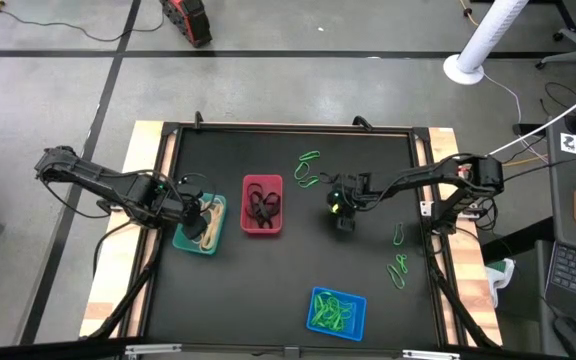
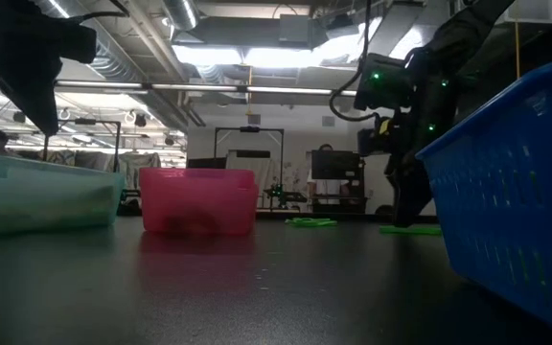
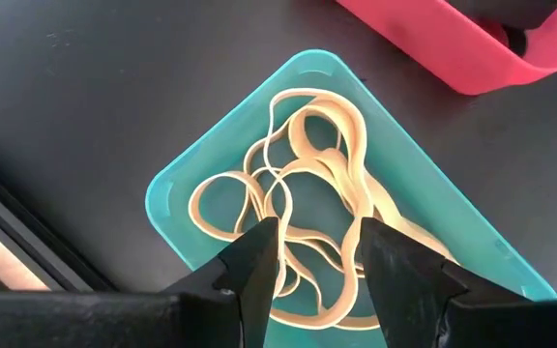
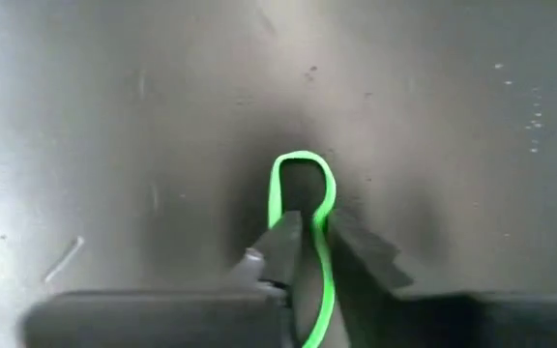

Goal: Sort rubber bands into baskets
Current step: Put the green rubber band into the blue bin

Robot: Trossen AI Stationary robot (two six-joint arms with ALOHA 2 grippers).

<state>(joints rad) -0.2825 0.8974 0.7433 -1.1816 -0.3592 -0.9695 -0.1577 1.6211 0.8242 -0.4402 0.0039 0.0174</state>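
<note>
The right gripper (image 1: 342, 222) sits low over the black tabletop (image 1: 298, 270) near its middle, to the right of the shallow red plastic basket (image 1: 262, 205). In the right wrist view its two dark fingers (image 4: 283, 240) are still a little apart over a thin bright green rubber band (image 4: 306, 208); the loop is drawn long and narrow, its long axis running straight out from between the fingertips, its rounded end pointing away from the wrist over the bare table.

The left gripper (image 1: 200, 218) hangs over the shallow teal-green plastic basket (image 1: 201, 238), just left of the red basket. Its fingers (image 3: 259, 256) are spread apart with nothing between them, above a tangle of tan rubber bands (image 3: 303, 184) lying flat in the teal basket.

The red basket holds dark black bands (image 1: 262, 207). The shallow blue plastic basket (image 1: 337, 313) stands near the front edge of the table and holds a heap of green bands (image 1: 332, 311). More loose green bands lie on the table: a few just behind the right gripper (image 1: 308, 166) and some toward the right edge (image 1: 399, 262).
</note>
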